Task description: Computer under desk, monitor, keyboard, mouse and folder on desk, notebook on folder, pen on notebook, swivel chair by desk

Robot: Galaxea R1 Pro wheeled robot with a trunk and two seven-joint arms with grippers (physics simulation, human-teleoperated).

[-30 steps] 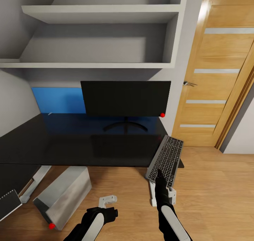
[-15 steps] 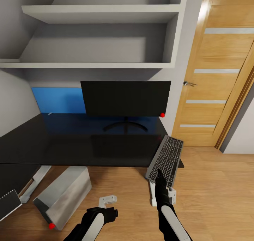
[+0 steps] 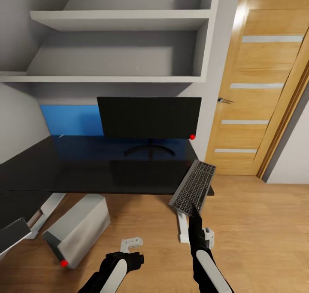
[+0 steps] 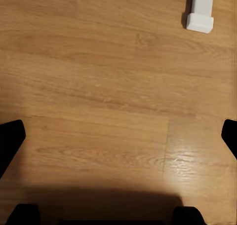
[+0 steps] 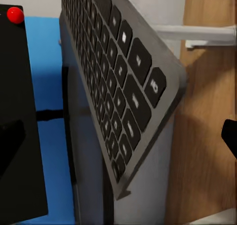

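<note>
At desk (image 3: 86, 173) edge, keyboard (image 3: 193, 187) overhanging, tilted.

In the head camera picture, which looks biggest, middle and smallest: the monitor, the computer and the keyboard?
1. The monitor looks biggest.
2. The computer on the floor comes next, though it sits nearer the camera, so that may flatter it.
3. The keyboard, at the desk's corner by the right pincer, looks smallest.
</note>
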